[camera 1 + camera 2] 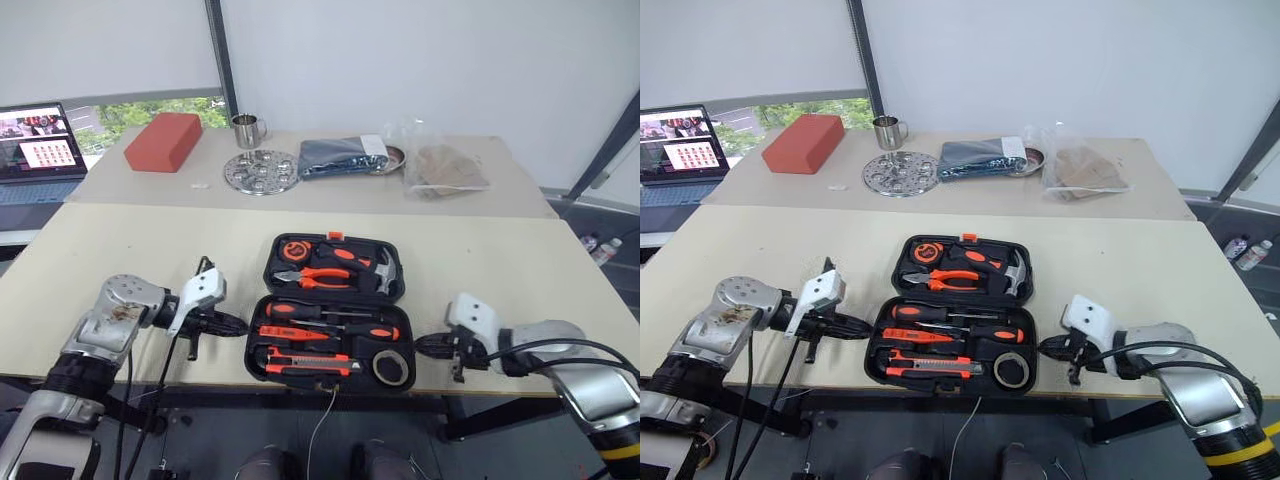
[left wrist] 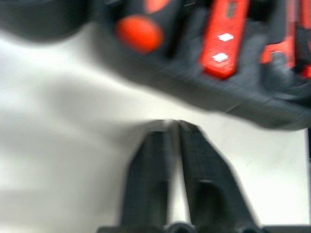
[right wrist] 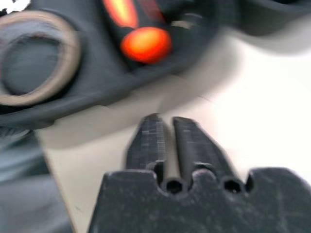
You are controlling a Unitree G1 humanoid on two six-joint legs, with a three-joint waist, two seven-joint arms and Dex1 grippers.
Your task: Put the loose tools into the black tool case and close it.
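A: Black tool case (image 1: 330, 315) open flat near front edge of table (image 1: 120, 255), lid half away from robot. Screwdrivers (image 1: 330, 322), knife (image 1: 305, 366), tape roll (image 1: 391, 369) already seated in near half. Thin pen-like tool not clearly made out.

B: Grippers?

A: Left gripper (image 1: 238, 322) just beside left edge of case, right gripper (image 1: 424, 345) just beside right edge. Both with fingers nearly pressed together, only a thin slit between, holding nothing.

B: Remaining step?

A: Probably just closing the lid.

B: Risks?

A: Near edge of case close to table lip. Lopsided push from either side likely to slide or spin it, maybe off the front. Near-closed fingers poor for hooking under the lid; could skid off the plastic. Tape roll or a handle sitting proud, then lid jams, latch (image 1: 334, 236) misses. Lifting the wrong half, tools spill.

B: Clutter at the back?

A: Red block (image 1: 163, 141), cup (image 1: 246, 129), well apart. No threat.
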